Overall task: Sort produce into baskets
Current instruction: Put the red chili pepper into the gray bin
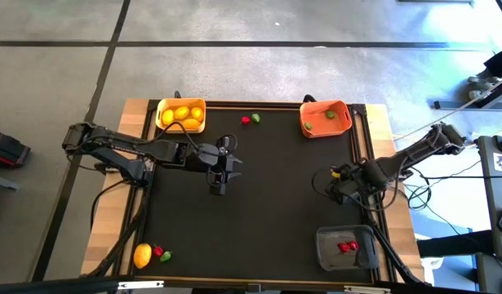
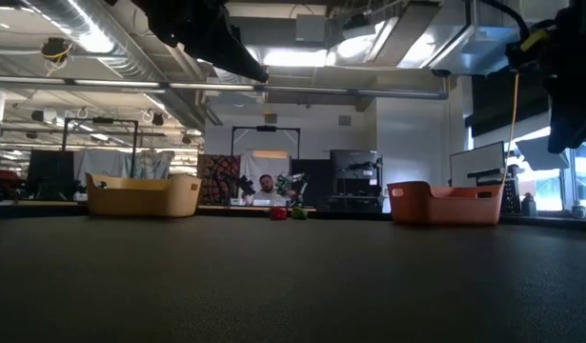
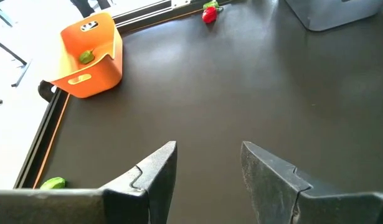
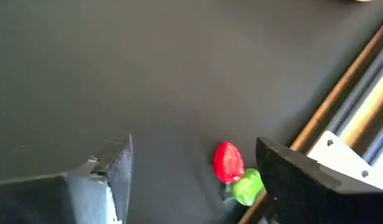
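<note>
My left gripper [image 1: 219, 181] hovers open over the middle of the dark mat, nothing between its fingers [image 3: 208, 149]. My right gripper [image 1: 340, 186] stands open near the table's right edge, pointing steeply down. A small red piece [image 4: 228, 162] and a green piece [image 4: 246, 186] lie on the mat beside one of its fingers, untouched. The yellow basket [image 1: 181, 114] at the far left holds lemons. The orange-red basket [image 1: 325, 118] at the far right holds a green piece [image 3: 86, 56]. The grey basket [image 1: 346, 247] at the near right holds red pieces.
A red and green pair [image 1: 249, 119] lies by the far edge between the two far baskets. A lemon [image 1: 142, 256], a red piece [image 1: 158, 251] and a green piece [image 1: 166, 256] lie at the near left corner. A raised rail [image 4: 340, 87] borders the mat.
</note>
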`<state>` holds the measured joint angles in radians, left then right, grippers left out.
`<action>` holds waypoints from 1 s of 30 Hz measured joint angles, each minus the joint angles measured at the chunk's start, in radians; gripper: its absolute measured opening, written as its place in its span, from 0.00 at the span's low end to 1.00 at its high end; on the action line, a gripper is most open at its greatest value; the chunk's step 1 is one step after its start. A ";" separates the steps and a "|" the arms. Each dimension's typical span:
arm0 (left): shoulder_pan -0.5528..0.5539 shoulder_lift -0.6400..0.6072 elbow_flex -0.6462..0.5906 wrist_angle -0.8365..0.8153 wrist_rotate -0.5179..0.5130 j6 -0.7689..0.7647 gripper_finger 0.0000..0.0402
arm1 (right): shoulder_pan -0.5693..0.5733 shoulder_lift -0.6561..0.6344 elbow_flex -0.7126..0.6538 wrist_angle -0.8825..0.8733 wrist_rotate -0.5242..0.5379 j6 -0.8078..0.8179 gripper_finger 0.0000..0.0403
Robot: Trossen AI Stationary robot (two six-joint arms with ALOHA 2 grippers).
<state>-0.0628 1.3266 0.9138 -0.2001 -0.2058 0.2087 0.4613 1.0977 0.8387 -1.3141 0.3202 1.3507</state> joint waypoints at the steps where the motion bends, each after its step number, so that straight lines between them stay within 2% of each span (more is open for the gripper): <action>1: 0.000 0.000 0.000 0.000 0.000 0.000 0.43 | -0.010 0.000 0.000 -0.001 -0.002 -0.011 0.66; 9: 0.000 0.000 0.000 0.000 0.000 0.000 0.43 | -0.094 0.000 0.000 0.002 -0.009 -0.110 0.61; 18: 0.000 0.000 0.000 0.000 0.000 0.000 0.43 | -0.171 0.000 -0.001 0.004 -0.037 -0.194 0.60; 23: 0.000 0.000 0.000 0.000 0.000 0.000 0.43 | -0.201 0.000 -0.066 0.013 -0.096 -0.208 0.60; 30: 0.000 0.000 0.000 0.000 0.000 0.000 0.43 | -0.222 0.004 -0.158 0.127 -0.173 -0.233 0.60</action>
<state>-0.0628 1.3266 0.9138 -0.1998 -0.2058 0.2085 0.2394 1.1017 0.6809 -1.1874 0.1476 1.1179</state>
